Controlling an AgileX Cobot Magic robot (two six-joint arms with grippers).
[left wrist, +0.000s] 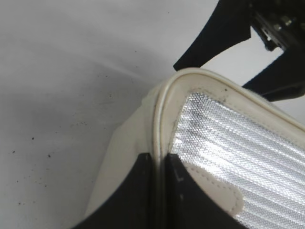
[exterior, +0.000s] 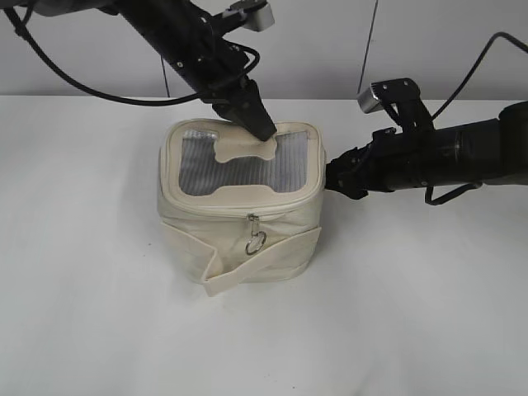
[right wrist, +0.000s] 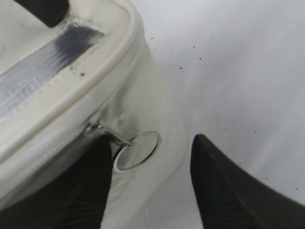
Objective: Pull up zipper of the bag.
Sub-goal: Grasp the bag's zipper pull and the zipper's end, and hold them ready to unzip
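The cream bag (exterior: 239, 206) stands mid-table with its grey mesh lid (exterior: 239, 169) up. The zipper (exterior: 247, 216) runs under the lid rim, and at the front a silver slider carries a ring pull (exterior: 256, 242). My left gripper (exterior: 260, 130) is shut on the far lid rim; in the left wrist view its fingers (left wrist: 159, 162) pinch the rim piping (left wrist: 162, 109). My right gripper (exterior: 330, 177) is at the bag's right side. In the right wrist view its fingers (right wrist: 150, 138) are open around a slider (right wrist: 95, 129) and a dangling ring pull (right wrist: 138, 150), without gripping it.
A loose cream strap band (exterior: 264, 266) wraps the bag's lower front and sticks out at the left. The white table (exterior: 99, 313) surrounds the bag, with a pale wall behind. Black cables hang from both arms.
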